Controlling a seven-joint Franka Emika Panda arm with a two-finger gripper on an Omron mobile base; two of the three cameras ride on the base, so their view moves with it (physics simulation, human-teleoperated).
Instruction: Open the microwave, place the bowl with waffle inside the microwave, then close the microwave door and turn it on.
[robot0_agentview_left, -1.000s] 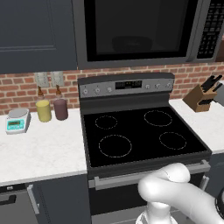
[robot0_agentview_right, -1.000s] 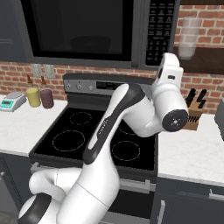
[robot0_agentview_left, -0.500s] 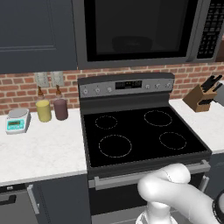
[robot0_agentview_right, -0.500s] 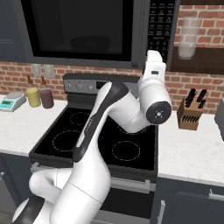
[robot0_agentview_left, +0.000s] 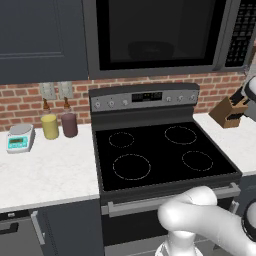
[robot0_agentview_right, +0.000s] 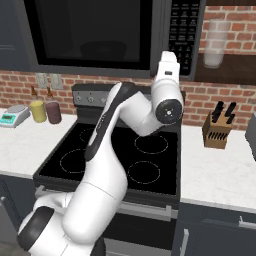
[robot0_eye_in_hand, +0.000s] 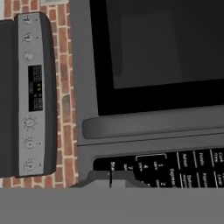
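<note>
My pincer, spread unclear, is raised near the microwave (robot0_agentview_right: 107, 37) keypad (robot0_eye_in_hand: 170, 168); I could bump buttons and miss the door handle (robot0_eye_in_hand: 153, 124).

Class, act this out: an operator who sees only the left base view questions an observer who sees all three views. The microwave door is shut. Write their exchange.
Operator: Where has the arm's end gone?
Observer: In the right base view the wrist is raised in front of the microwave, at the bottom of its keypad.
Operator: What does the hand camera face?
Observer: The door's grey handle bar, with the keypad's buttons next to it.
Operator: Anything right of the microwave?
Observer: A pale glass on a dark shelf.
</note>
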